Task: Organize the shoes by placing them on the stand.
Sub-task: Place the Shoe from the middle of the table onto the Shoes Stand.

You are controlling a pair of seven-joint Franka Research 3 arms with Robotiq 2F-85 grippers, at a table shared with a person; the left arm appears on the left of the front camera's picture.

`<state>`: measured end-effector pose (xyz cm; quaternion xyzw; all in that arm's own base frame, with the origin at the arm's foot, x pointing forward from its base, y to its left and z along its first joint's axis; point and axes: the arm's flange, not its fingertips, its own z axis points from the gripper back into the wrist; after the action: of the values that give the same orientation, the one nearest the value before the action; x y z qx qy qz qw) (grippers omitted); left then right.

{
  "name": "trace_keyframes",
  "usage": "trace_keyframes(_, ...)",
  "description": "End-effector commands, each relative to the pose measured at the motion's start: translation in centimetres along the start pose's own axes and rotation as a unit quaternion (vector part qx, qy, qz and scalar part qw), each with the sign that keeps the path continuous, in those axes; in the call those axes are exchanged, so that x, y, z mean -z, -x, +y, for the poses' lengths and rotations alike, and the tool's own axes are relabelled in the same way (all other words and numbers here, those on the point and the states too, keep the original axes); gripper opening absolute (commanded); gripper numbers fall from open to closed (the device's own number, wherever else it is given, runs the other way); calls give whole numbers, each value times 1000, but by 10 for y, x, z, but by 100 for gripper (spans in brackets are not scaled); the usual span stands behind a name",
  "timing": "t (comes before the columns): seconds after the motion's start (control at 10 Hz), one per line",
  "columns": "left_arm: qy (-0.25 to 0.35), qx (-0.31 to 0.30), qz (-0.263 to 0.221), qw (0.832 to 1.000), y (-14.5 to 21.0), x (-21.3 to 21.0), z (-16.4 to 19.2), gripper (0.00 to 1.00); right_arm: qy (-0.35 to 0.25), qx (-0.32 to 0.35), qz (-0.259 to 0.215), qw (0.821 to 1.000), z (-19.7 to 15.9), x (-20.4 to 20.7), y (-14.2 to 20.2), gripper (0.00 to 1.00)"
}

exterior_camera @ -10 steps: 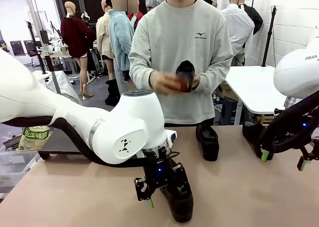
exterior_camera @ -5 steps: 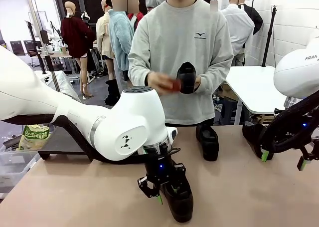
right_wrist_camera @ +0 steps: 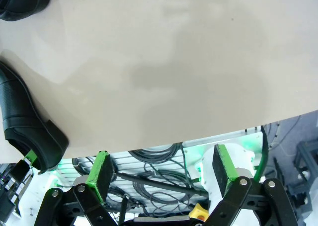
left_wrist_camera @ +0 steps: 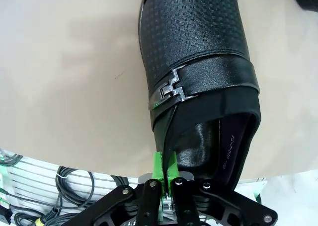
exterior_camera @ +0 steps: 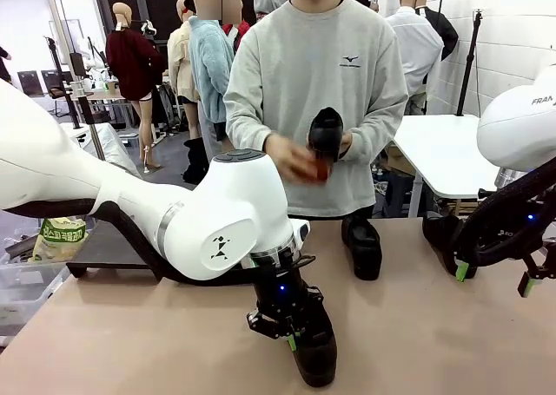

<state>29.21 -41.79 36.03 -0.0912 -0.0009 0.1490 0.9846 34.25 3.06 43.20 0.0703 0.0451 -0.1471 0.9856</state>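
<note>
A black shoe point(exterior_camera: 318, 353) with a metal buckle lies near the table's front edge, and my left gripper point(exterior_camera: 291, 328) is shut on the wall of its ankle opening. In the left wrist view the green pads point(left_wrist_camera: 159, 169) pinch that rim of the shoe point(left_wrist_camera: 198, 62). A second shoe point(exterior_camera: 362, 246) sits mid-table. The person holds a third shoe point(exterior_camera: 326, 134) upright in one hand, the other hand on a small red-brown object point(exterior_camera: 318, 169). My right gripper point(exterior_camera: 493, 278) hovers open at the right, its own fingers point(right_wrist_camera: 102, 170) wide apart over bare table. The stand point(exterior_camera: 100, 249) lies at the left behind my arm.
Another dark shape point(exterior_camera: 439, 239), possibly a shoe, sits behind my right gripper. A green bag point(exterior_camera: 61, 236) rests in a bin off the table's left. The right wrist view shows the gripped shoe point(right_wrist_camera: 30, 121) and another shoe point(right_wrist_camera: 22, 0) at its left edge.
My left gripper's fingers have closed onto the shoe's ankle rim. The person's hand with the red-brown object has dropped slightly below the held shoe. The right arm has not moved.
</note>
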Motion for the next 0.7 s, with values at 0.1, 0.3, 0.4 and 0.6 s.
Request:
trace_keyframes(0.1, 13, -12, 1, 1000, 1, 7, -4, 0, 2, 3, -1, 1000, -1, -1, 0, 100)
trace_keyframes(0.3, 18, 23, 50, 998, 11, -32, 6, 0, 2, 3, -1, 1000, -1, -1, 0, 100)
trace_keyframes(0.4, 21, 43, 39, 998, 18, -67, 19, 0, 2, 3, -1, 1000, -1, -1, 0, 100)
trace_keyframes(0.6, 38, 57, 27, 997, 27, -121, 51, 0, 2, 3, -1, 1000, -1, -1, 0, 100)
